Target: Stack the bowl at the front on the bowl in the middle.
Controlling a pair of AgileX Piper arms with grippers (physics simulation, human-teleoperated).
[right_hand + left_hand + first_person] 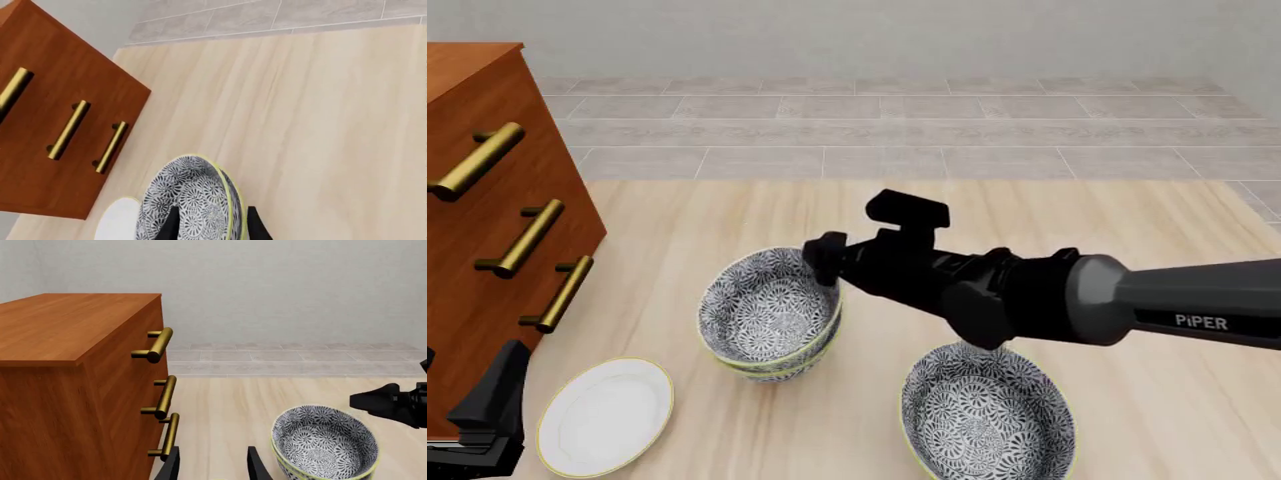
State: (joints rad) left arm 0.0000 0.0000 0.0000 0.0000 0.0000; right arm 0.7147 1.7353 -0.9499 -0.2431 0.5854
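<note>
Front view first: the right arm [1094, 300] — a glossy dark grey tube lettered PiPER — reaches in from the right and slants across the table [988, 220] of pale wood grain. Its gripper [823, 262] ends at the far right rim of the top bowl of the stack in the middle [777, 362]; only the lower bowl's wall and cream rim show beneath it. Both are deep, round, covered in blue-grey and white flowers. A wider bowl [988, 415] of the same pattern stands near, to the right and closer to the camera. A plain white plate [607, 415] lies to the left. The left gripper [487, 415] shows as black parts at the lower left corner, beside a red-brown wooden cabinet [481, 250] with brass bar handles.

Left wrist view: two black fingertips [172, 465] stand apart with bare table between them — released. The stacked bowls sit beyond to one side, the right arm's black end near them.

Right wrist view: the fingertips [172, 227] straddle the top bowl's rim, one inside and one outside; whether they press it I cannot tell.
</note>
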